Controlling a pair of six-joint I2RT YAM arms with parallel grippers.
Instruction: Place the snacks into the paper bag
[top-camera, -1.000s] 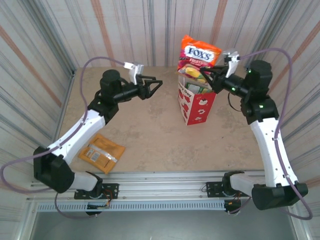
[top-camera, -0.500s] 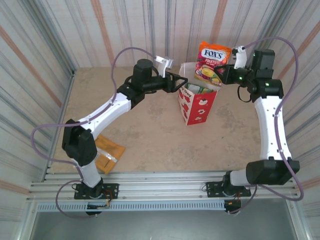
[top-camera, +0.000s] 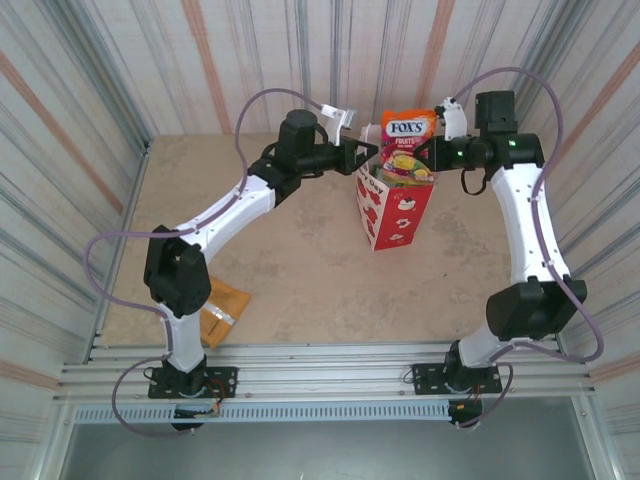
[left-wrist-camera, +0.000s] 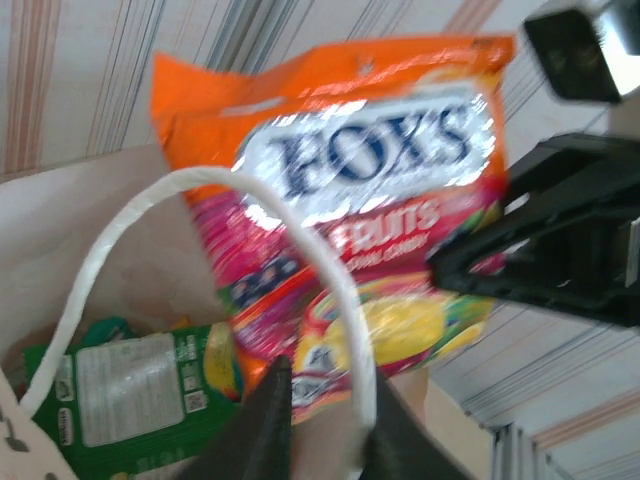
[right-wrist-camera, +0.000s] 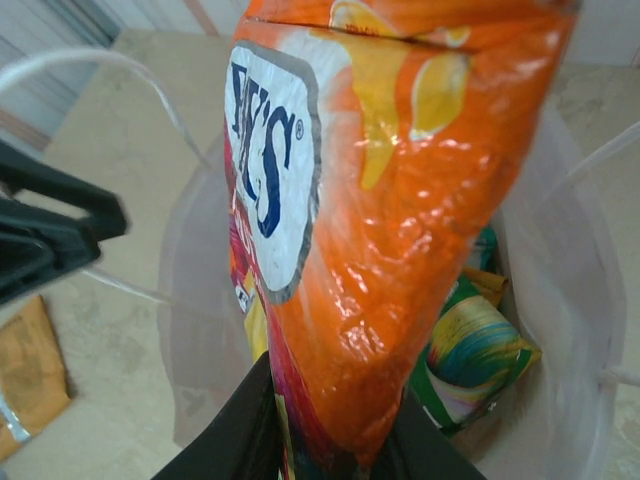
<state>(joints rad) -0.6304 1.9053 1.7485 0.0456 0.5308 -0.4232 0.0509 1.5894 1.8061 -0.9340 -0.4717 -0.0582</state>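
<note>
My overhead camera looks down from six o'clock; both wrist cameras face each other, close on the candy bag (left-wrist-camera: 350, 150) at twelve.

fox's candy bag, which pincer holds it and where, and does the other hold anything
The right pincer clamps the candy bag by one side edge. The left pincer is shut on the paper bag's white loop handle.

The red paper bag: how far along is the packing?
Done: green packets lie inside the paper bag. In hand: the right fingers grip the candy bag over the bag's mouth, while the left fingers pinch the bag's white handle. Left: the orange pouch on the table.
</note>
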